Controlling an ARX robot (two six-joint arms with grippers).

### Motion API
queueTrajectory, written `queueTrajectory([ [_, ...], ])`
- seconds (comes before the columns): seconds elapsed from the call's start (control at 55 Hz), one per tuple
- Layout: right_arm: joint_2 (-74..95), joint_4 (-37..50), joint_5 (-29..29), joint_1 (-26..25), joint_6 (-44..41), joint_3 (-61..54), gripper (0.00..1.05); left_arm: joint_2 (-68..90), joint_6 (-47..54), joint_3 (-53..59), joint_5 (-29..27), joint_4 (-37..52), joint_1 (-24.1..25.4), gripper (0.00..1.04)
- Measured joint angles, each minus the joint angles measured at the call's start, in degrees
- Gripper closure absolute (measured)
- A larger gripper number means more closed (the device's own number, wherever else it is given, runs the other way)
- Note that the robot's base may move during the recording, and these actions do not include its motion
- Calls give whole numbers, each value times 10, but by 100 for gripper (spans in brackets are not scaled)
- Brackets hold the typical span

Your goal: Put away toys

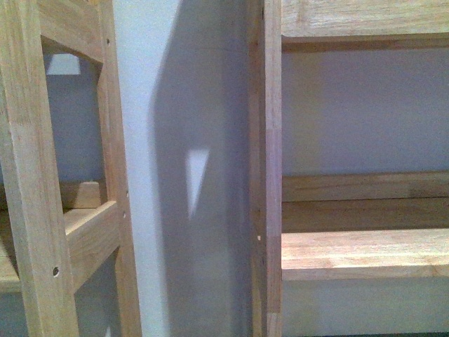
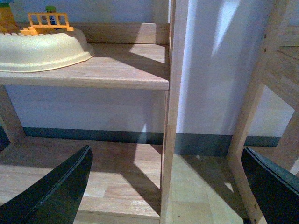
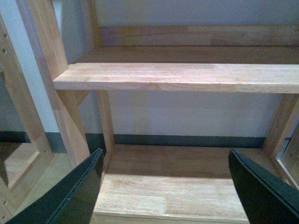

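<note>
Pale honey-coloured wooden shelves (image 1: 365, 253) with visible grain stand against a flat white wall (image 1: 175, 105), which carries a dark grey-green strip (image 3: 187, 140) along its foot. On one shelf sits a cream-coloured tub (image 2: 42, 49) holding an orange-yellow toy fence (image 2: 46, 21). The left gripper (image 2: 168, 186) and the right gripper (image 3: 173, 191) have glossy black fingers.

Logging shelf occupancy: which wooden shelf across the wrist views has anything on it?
Only the upper shelf in the left wrist view: a cream tub holding an orange toy fence sits there. The upper shelf and the bottom shelf in the right wrist view are bare.
</note>
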State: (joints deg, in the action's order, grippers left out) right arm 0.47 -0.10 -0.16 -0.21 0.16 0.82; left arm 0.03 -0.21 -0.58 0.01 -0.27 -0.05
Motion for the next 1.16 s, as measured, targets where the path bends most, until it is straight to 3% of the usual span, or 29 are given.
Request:
queueTrajectory([
  [0.109, 0, 0, 0, 0, 0, 0, 5, 0, 0, 0, 0, 0, 0, 6],
  [1.164, 0, 0, 0, 0, 0, 0, 7, 0, 0, 0, 0, 0, 0, 6],
])
